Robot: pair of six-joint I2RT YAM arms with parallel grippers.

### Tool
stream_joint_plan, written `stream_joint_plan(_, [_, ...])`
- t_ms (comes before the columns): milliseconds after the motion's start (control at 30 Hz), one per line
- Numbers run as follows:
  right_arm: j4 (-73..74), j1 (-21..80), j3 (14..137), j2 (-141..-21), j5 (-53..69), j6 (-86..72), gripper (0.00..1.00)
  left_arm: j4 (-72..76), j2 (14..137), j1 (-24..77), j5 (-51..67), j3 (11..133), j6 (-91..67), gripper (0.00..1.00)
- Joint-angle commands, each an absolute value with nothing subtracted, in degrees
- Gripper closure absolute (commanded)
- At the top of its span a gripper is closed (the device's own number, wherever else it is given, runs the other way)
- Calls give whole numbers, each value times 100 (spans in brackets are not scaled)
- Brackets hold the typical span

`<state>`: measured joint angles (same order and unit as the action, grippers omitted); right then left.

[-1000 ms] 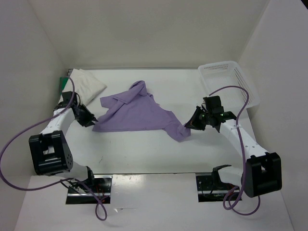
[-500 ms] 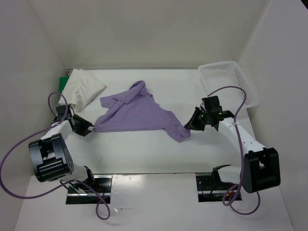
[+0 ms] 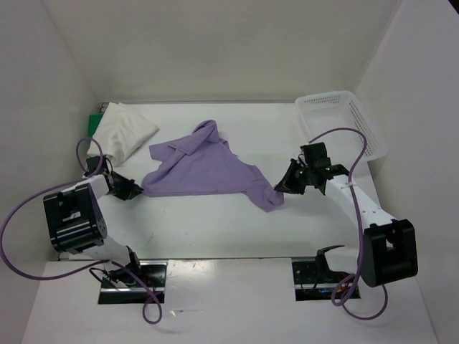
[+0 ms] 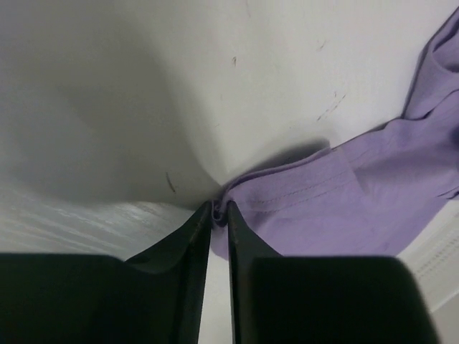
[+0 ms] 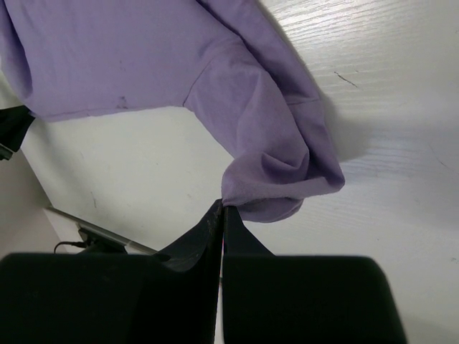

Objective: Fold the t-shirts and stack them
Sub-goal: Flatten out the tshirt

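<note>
Lavender t-shirt (image 3: 204, 172) is spread crosswise between the arms, its left corner nipped by the nearly closed left gripper (image 4: 219, 209), its right corner clamped tight in the right gripper (image 5: 221, 210).

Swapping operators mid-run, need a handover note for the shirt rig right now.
Left gripper: jaws almost together at the purple shirt's left hem corner; can't tell if it is pinched.
Right gripper: shut on the purple shirt's bunched right end.
Purple shirt: mid-table, crumpled, unfolded, strung between the two grippers.
White shirt: far left corner, looks folded.
Green shirt: only a sliver shows at the white shirt's far-left edge, probably under it.
Done: white and green look stacked.
Left: confirm the left grip, flatten and fold the purple shirt, put it on the stack.
</note>
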<state>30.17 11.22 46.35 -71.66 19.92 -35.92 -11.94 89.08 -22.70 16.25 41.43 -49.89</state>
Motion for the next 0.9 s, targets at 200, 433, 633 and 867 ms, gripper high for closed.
stream_joint_plan(200, [2952,1143,5176,-7137,1802,-3533,100,-1494,8667,-2005,1713,4920,-4896,100])
stream_joint_plan(433, [4251,1143,8061,-6961,1117,-3358,100,-1976,8130,-801,2022,7405,-5389,100])
stream_joint_plan(633, [5018,1248,11676,-7408,134,-3305,100,-2320,7972,-1177,2240,10008,-5229,100])
stream_joint_plan(867, [5090,1889,15150,-8007,-1115,-3050,100,-2855,7857,-1459,1873,11828,-5335,100])
